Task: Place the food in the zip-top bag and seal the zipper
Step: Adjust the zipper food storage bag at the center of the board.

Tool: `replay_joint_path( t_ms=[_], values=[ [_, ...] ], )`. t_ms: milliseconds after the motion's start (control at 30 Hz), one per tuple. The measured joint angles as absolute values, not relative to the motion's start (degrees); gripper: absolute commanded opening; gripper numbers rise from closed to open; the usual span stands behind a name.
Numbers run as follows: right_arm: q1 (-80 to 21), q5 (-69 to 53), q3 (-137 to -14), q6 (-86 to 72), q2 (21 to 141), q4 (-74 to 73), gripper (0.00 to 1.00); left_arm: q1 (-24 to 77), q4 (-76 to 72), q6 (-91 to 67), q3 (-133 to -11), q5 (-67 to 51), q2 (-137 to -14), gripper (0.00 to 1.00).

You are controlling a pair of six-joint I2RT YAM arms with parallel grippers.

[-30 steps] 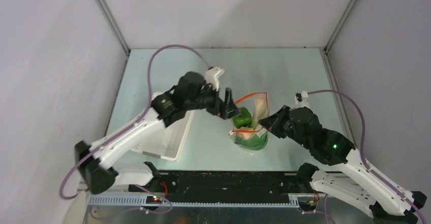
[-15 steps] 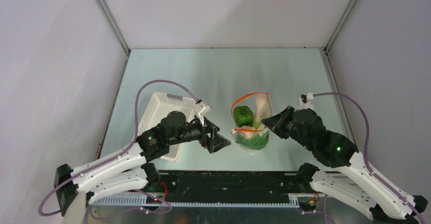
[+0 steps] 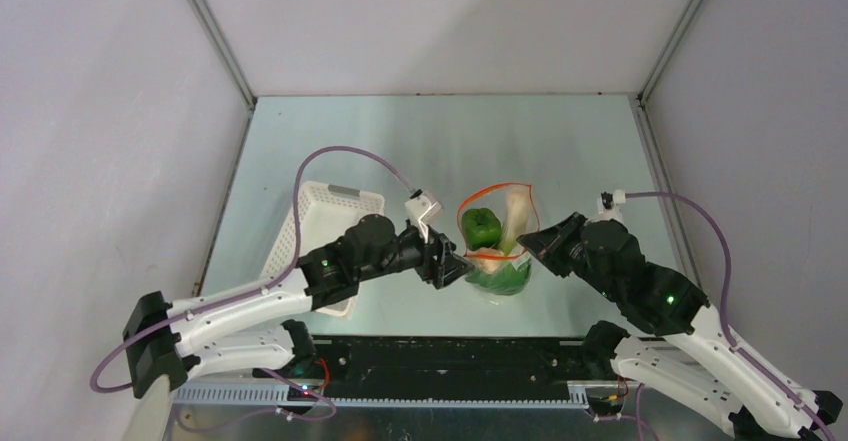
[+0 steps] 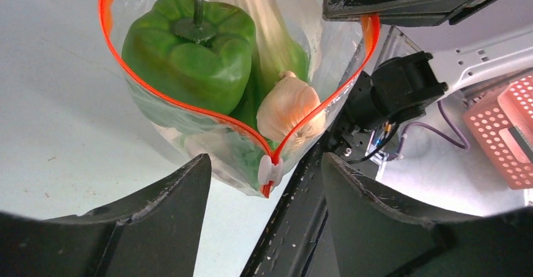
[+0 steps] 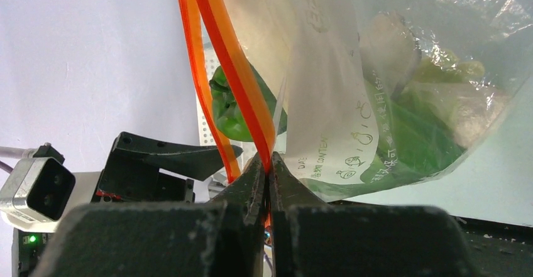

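clear bag [image 4: 220,156] open, red-orange zipper [image 5: 232,70], pepper [image 4: 188,51], maybe garlic [image 4: 289,107]

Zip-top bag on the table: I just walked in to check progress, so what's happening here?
The right gripper, fingers shut, pinches the zipper, holding the zip-top bag up with its mouth open. Inside sit a green pepper, a garlic bulb and leafy greens. The left gripper, fingers open, straddles the white slider at the zipper's end. The bag is not yet sealed.
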State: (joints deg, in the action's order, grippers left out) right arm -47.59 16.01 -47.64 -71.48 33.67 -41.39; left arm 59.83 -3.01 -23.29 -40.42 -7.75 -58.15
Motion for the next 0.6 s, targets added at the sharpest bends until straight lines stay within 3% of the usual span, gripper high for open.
replay_joint_path(
  t_ms=[300, 600],
  values=[
    [-47.6, 16.3, -47.1, -73.1, 33.4, -41.3, 0.06, 63.3, -1.9, -21.3, -43.7, -1.7, -61.4, 0.48],
    [-47.6, 16.3, -46.2, -74.4, 32.4, -40.8, 0.06, 65.2, 1.3, -18.8, -46.7, 0.7, -64.4, 0.56]
  ],
)
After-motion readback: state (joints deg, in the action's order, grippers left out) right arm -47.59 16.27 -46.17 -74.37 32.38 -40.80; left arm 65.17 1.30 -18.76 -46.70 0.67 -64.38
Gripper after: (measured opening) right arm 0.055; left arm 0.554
